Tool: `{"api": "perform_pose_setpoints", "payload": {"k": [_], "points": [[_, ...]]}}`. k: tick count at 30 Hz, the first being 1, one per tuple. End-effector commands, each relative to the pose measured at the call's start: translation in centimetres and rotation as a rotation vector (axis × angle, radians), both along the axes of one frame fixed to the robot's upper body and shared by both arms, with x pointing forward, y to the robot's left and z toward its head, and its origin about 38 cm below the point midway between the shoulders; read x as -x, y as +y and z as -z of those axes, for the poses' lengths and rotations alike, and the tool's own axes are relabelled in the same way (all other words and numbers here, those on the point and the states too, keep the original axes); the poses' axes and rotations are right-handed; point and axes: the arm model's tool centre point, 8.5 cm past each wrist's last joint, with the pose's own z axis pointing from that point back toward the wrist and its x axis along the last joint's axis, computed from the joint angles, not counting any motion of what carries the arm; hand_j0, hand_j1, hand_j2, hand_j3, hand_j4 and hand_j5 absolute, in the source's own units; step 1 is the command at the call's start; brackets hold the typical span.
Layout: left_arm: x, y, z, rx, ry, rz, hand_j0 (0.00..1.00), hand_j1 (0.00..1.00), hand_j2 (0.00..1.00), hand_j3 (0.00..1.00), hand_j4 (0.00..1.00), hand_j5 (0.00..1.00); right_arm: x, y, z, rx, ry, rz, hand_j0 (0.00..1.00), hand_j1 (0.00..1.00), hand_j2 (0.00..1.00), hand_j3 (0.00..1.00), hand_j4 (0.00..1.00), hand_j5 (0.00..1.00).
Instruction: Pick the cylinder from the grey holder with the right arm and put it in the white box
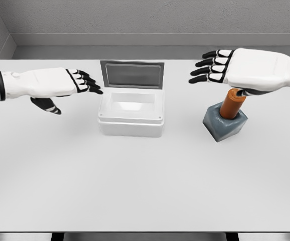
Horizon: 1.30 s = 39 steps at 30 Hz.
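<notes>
An orange cylinder (232,105) stands tilted in the grey holder (225,125) at the right of the table. My right hand (220,68) hovers just above the cylinder's top, fingers spread flat toward the left, holding nothing. Its thumb (250,92) hangs beside the cylinder's upper end. The white box (131,114) sits at the table's middle with its lid (132,74) raised behind it and its inside bare. My left hand (72,88) floats left of the box, fingers extended toward the lid, holding nothing.
The white table (145,191) runs to a dark front edge at the bottom of the view. Grey walls rise behind the table.
</notes>
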Motion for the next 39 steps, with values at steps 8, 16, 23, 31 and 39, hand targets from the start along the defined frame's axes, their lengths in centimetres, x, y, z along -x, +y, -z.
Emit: {"api": "perform_pose_setpoints", "payload": {"k": [8, 16, 23, 31, 39], "points": [[-0.6, 1.2, 0.0, 0.009, 0.009, -0.044, 1.00, 1.00, 1.00, 1.00, 1.00, 1.00, 0.0, -0.3, -0.4, -0.001, 0.002, 0.007, 1.00, 1.00, 1.00, 1.00, 1.00, 1.00], [-0.7, 1.2, -0.3, 0.011, 0.001, -0.046, 1.00, 1.00, 1.00, 1.00, 1.00, 1.00, -2.1, -1.4, -0.9, 0.298, 0.061, 0.091, 1.00, 1.00, 1.00, 1.00, 1.00, 1.00], [-0.7, 1.2, -0.3, 0.012, 0.001, -0.045, 1.00, 1.00, 1.00, 1.00, 1.00, 1.00, -2.5, -0.8, 2.3, 0.357, 0.119, 0.075, 1.00, 1.00, 1.00, 1.00, 1.00, 1.00], [-0.7, 1.2, -0.3, 0.011, -0.001, -0.042, 1.00, 1.00, 1.00, 1.00, 1.00, 1.00, -3.6, 0.2, 4.6, 0.384, 0.156, 0.062, 1.00, 1.00, 1.00, 1.00, 1.00, 1.00], [-0.6, 1.1, -0.4, 0.015, -0.004, -0.040, 1.00, 1.00, 1.00, 1.00, 1.00, 1.00, -4.5, -0.4, 5.2, 0.403, 0.161, 0.093, 1.00, 1.00, 1.00, 1.00, 1.00, 1.00]]}}
